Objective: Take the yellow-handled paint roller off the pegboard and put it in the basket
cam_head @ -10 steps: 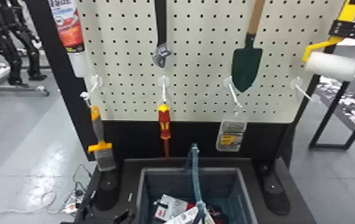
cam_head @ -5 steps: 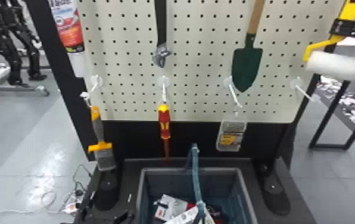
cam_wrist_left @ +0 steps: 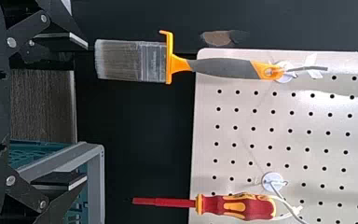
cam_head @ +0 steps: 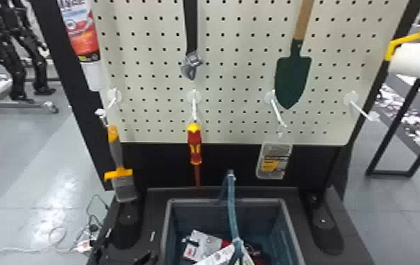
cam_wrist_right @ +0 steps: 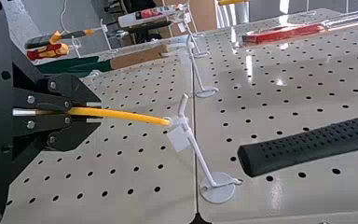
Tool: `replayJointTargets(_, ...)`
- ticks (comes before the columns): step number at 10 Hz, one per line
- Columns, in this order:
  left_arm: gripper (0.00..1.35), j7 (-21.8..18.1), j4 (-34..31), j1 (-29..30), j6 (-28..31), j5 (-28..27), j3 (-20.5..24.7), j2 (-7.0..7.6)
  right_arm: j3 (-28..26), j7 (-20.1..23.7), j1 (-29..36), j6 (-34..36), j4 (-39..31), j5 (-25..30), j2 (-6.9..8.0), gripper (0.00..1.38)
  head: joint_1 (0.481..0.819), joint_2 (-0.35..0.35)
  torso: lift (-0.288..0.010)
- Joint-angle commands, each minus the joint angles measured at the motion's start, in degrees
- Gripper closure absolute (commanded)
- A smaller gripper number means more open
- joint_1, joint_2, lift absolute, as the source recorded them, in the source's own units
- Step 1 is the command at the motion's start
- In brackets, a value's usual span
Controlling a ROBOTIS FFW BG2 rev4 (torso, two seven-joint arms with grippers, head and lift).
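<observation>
While the right gripper [cam_wrist_right: 93, 113] clamps the yellow handle [cam_wrist_right: 126, 115] at its hook [cam_wrist_right: 198, 151], unhooking appears due, requiring outward travel; the left gripper [cam_wrist_left: 85, 110] stands open.

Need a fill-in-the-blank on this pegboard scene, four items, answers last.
The right gripper has its jaws closed on the paint roller, whose handle color is ____.
The left gripper has its jaws ____.
The trowel blade is dark ____.
Between the paintbrush and the clear pack hangs a ____.

yellow; open; green; screwdriver
</observation>
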Motion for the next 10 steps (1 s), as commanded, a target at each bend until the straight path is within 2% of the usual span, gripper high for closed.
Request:
replayJointTargets(1,0.29,0.0,0.0,0.0,0.1,0.0,0.0,-0.24,0.0,-0.3,-1.5,0.0,0.4,-1.2,-1.40,1.29,0.549,0.000,-0.100)
replayJointTargets(2,0.29,-0.1,0.0,0.0,0.1,0.0,0.0,-0.24,0.0,-0.8,-2.4,0.0,0.1,-1.6,-2.36,1.29,0.549,0.000,-0.100)
replayJointTargets(5,0.29,0.0,0.0,0.7,-0.3,0.0,0.5,-0.24,-0.1,-1.2,-3.5,0.0,-0.3,-2.1,-3.07,1.29,0.549,0.000,-0.100)
replayJointTargets(8,0.29,0.0,-0.3,2.0,-0.7,-0.6,1.8,-0.24,-7.3,-3.2,2.5,0.0,-2.9,-3.7,-3.07,1.29,0.549,0.000,-0.100)
replayJointTargets(10,0.29,0.0,-0.7,2.7,-0.4,-0.7,2.2,-0.24,-12.7,-4.4,9.1,1.4,-4.6,-4.1,-3.07,1.29,0.549,0.000,-0.100)
